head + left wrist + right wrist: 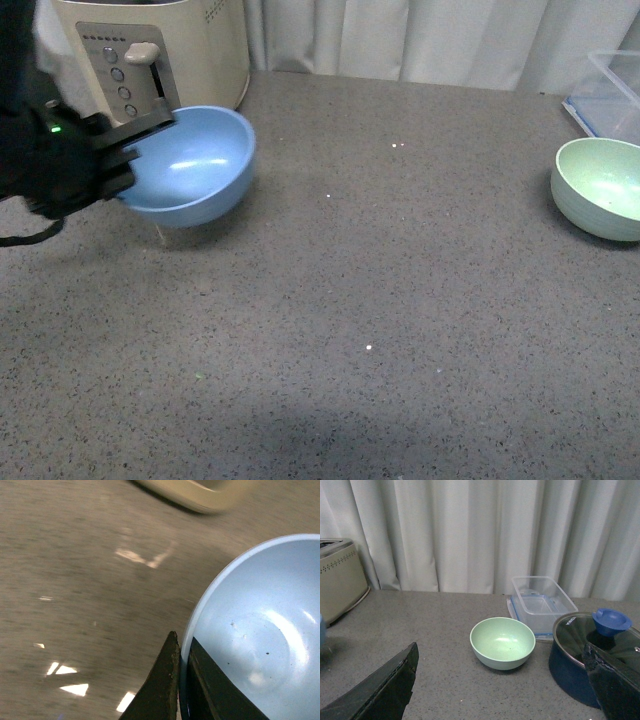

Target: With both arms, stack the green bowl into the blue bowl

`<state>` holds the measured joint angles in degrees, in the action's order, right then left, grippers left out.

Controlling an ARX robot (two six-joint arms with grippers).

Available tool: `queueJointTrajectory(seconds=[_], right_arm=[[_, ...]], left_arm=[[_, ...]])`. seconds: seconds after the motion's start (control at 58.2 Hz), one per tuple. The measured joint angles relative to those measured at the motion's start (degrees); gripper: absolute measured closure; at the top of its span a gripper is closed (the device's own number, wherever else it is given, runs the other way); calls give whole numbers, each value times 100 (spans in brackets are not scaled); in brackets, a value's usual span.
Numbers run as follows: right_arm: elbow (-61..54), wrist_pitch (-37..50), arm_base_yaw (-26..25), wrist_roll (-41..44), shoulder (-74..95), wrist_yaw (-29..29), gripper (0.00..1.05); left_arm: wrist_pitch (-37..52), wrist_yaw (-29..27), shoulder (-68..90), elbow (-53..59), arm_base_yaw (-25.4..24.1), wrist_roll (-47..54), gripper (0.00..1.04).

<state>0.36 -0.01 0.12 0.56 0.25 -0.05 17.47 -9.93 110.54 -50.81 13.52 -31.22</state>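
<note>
left gripper (pixel 182 647) jaws clamp tilted blue bowl (pixel 195 165) by its rim. right gripper (pixel 500 655) jaws spread wide, empty. green bowl (pixel 600 188) sits well apart across open worktop (pixel 400 260).

Grey speckled countertop (pixel 400 300) with cream toaster (pixel 200 40), green bowl (pixel 600 190), clear container (pixel 542 600), lidded blue pot (pixel 567 672).

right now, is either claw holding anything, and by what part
The left claw grips the blue bowl by its rim, clamped across the edge. The right claw is open and holds nothing.
</note>
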Motion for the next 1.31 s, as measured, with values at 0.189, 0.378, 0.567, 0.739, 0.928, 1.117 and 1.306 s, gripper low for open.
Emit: queueJointTrajectory(seconds=[0.189,0.378,0.567,0.739,0.928,1.117,1.306], right_arm=[[0,0,0,0,0,2,9],[0,0,0,-2,0,2,9],[-2,0,0,0,0,0,9],[0,0,0,0,0,2,9],[0,0,0,0,0,2,9],[0,0,0,0,0,2,9],[0,0,0,0,0,2,9]], left_arm=[[-111,-59,-52,-136,1259,-107,100],[-153,-212,24,-136,2046,-264,100],[-157,-356,153,-120,2184,-282,100],[-175,-413,273,-111,2229,-273,100],[-262,-402,396,-111,2267,-282,100],[-328,-380,398,-111,2264,-310,100],[-299,-293,398,-111,2249,-387,75]])
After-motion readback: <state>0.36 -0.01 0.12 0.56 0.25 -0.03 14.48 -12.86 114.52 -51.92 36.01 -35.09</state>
